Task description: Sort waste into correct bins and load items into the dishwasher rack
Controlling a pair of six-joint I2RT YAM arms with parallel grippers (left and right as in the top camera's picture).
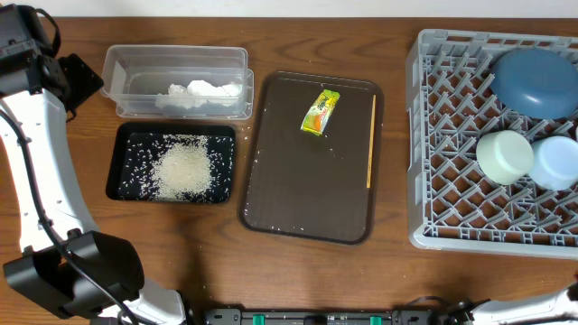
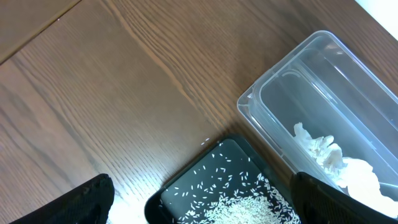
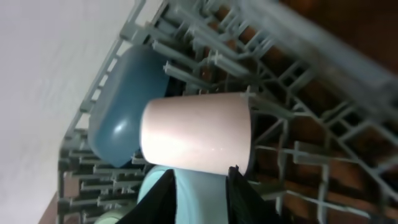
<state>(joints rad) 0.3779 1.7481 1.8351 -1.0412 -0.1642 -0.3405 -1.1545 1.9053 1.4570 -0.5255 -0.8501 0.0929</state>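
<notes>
In lattice rack (image 3: 292, 155), smooth cup (image 3: 196, 130); right end effector (image 3: 200, 179) narrow, left end effector (image 2: 208, 202) wide.

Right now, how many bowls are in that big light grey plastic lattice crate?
3. A mint green bowl sits in the crate's right half; a light blue bowl and a blue bowl are beside it, at the picture's edge. More could be hidden beyond that.

Rice heap (image 1: 185, 169) lay in black tray (image 1: 116, 162) | crumpled tissue (image 1: 203, 92) in clear tub (image 1: 122, 77) | snack wrapper (image 1: 321, 111), wooden stick (image 1: 371, 140) on brown tray (image 1: 271, 203) | blue bowl (image 1: 535, 81), mint bowl (image 1: 504, 155), light blue bowl (image 1: 553, 162), pinkish cup (image 3: 196, 132) sat in grey rack (image 1: 433, 181).
</notes>
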